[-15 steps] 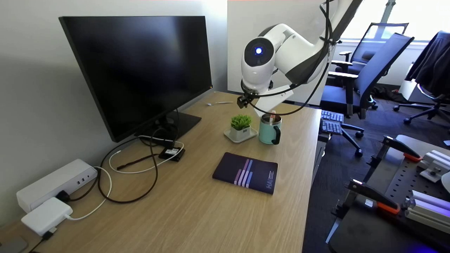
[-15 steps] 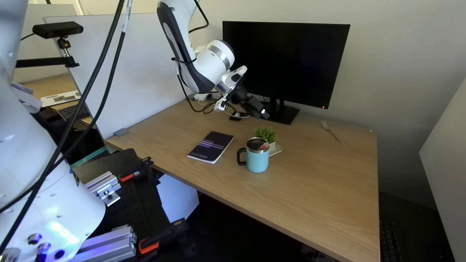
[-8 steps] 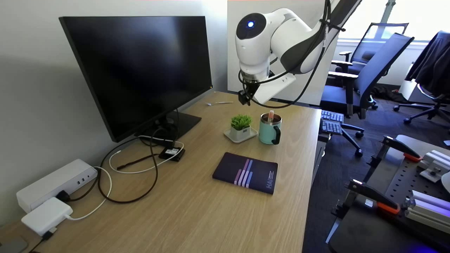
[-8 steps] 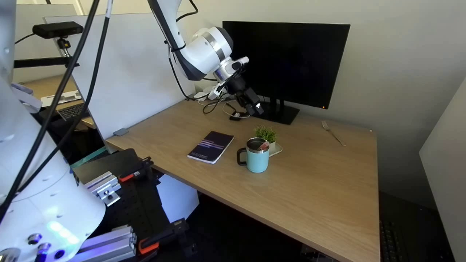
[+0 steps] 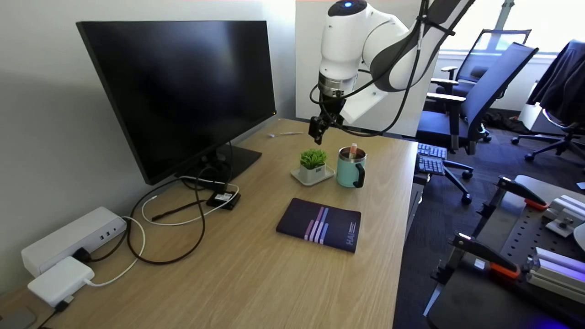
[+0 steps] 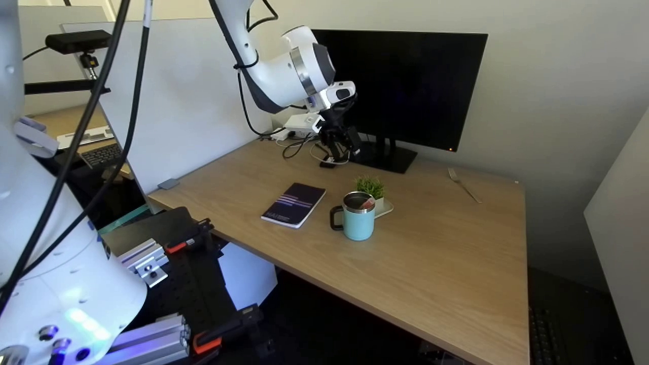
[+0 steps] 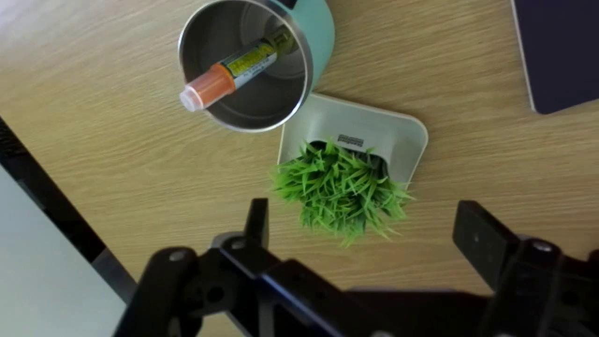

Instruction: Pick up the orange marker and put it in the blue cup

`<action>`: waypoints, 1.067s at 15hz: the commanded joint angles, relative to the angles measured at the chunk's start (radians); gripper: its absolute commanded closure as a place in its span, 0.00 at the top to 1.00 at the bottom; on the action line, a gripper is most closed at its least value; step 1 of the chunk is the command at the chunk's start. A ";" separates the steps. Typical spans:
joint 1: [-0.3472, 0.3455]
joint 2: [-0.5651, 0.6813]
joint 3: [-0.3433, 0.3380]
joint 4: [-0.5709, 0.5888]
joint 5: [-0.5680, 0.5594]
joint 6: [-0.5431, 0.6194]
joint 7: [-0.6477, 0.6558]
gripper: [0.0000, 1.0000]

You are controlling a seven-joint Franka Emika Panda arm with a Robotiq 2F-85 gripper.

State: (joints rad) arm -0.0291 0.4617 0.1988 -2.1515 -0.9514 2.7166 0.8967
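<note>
The orange marker leans inside the blue cup in the wrist view, its orange cap sticking out past the rim and its lower end on the cup's inside. In both exterior views the teal cup stands upright on the table, with the marker's orange end showing at its mouth. My gripper is open and empty, its fingers wide apart above the table on the plant's side of the cup. In an exterior view my gripper hangs above and behind the plant, apart from the cup.
A small green plant in a pot on a pale tray stands close beside the cup. A dark notebook lies near them. A large monitor, loose cables and a fork are also on the table.
My hand has turned more upright, staying at about the same height. The marker and the cup stay in place. The gripper holds nothing now.
</note>
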 commanded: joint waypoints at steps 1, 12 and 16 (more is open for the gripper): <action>-0.172 -0.005 0.148 -0.070 0.149 0.073 -0.271 1.00; -0.358 -0.091 0.337 -0.062 0.790 -0.224 -1.054 1.00; -0.204 -0.192 0.170 -0.060 0.898 -0.305 -1.172 1.00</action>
State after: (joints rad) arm -0.3517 0.3440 0.4859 -2.2021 -0.1135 2.4776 -0.2050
